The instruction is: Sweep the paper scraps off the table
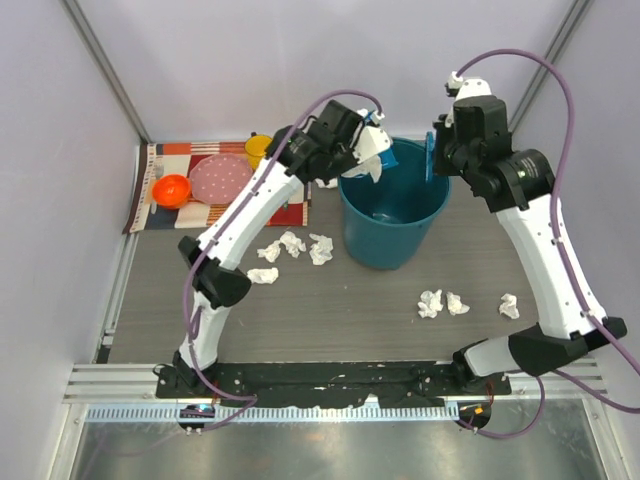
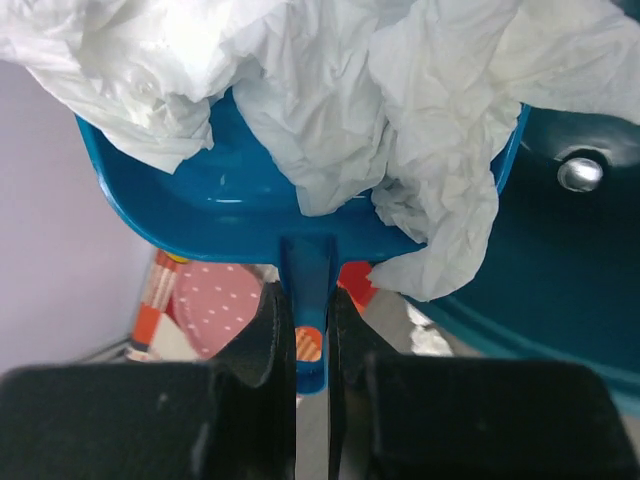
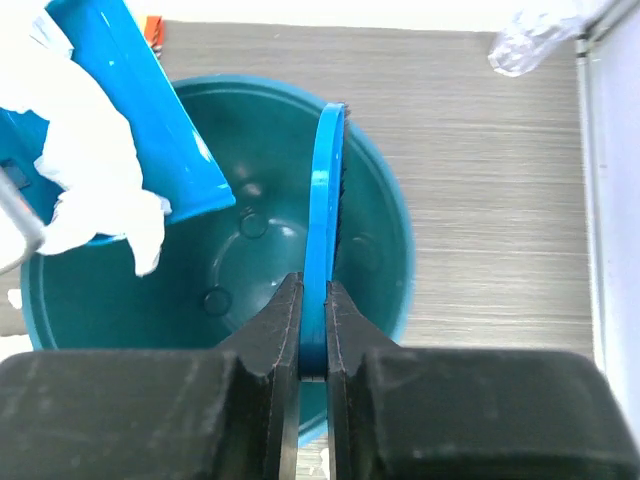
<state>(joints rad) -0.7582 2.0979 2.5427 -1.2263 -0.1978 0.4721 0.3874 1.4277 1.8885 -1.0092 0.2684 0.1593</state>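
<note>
The paper scraps (image 1: 291, 246) lie in loose groups on the surface (image 1: 330, 330): several just left of the bucket (image 1: 385, 250), two off its front right, and one nearer the right edge. Bare surface runs from them to the near rail (image 1: 330, 372). More crumpled paper fills the dustpan (image 2: 220, 215), tilted over the bucket's rim. The left fingers (image 2: 311, 330) are clamped on its handle. The right fingers (image 3: 313, 310) pinch a blue brush (image 3: 325, 190), seen edge-on above the bucket. The overhead view shows how the scraps spread. The right wrist view looks down into the bucket.

Lab cell: plain walls (image 1: 60, 100), aluminium rails (image 1: 110, 380)
</note>
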